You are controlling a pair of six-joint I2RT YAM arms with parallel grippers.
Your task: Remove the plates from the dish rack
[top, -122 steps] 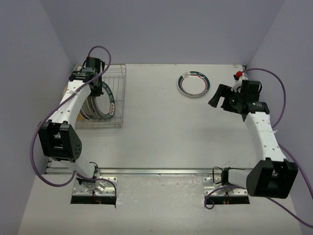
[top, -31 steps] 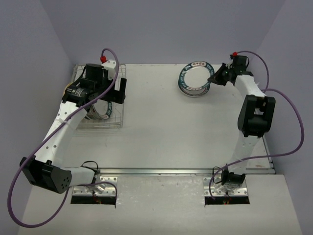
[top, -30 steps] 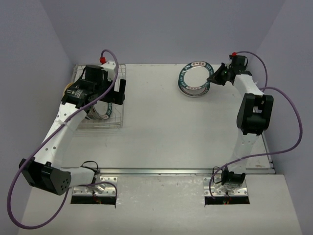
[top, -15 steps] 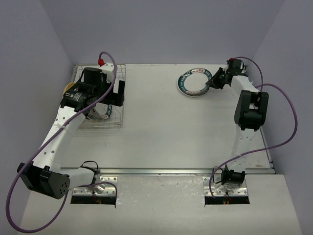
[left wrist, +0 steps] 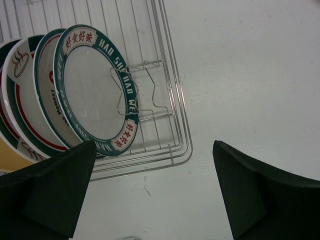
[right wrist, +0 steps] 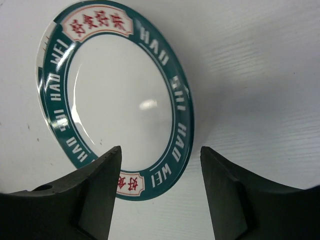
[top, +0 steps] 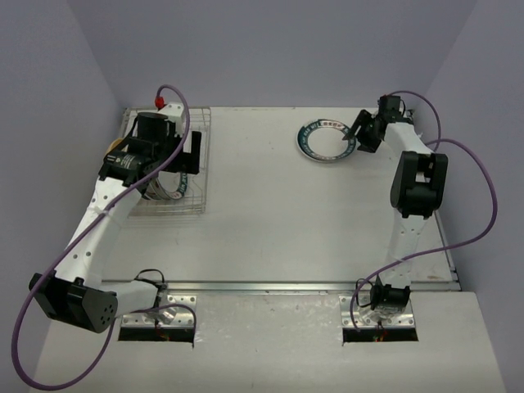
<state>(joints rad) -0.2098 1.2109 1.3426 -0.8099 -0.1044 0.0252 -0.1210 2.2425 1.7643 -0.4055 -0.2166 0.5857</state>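
The dish rack [top: 190, 187] stands at the table's far left, its silver wires [left wrist: 170, 100] showing in the left wrist view. Several plates stand upright in it. The front one [left wrist: 95, 90] is white with a teal lettered rim, and an orange-tan one [left wrist: 10, 157] is at the back. My left gripper [left wrist: 152, 195] hangs open above the rack's corner, holding nothing. At the far right another teal-rimmed plate [right wrist: 115, 100] lies on top of a second plate. My right gripper [right wrist: 160, 175] is open, its fingers either side of the plate's near rim and apart from it.
White table [top: 278, 221] with purple walls on three sides. A metal rail [top: 270, 286] runs along the near edge by the arm bases. Purple cables loop beside both arms.
My right gripper has opened and let go of the teal-rimmed plate, which went from tilted to lying flat. The left gripper is now open over the rack and shifted slightly.
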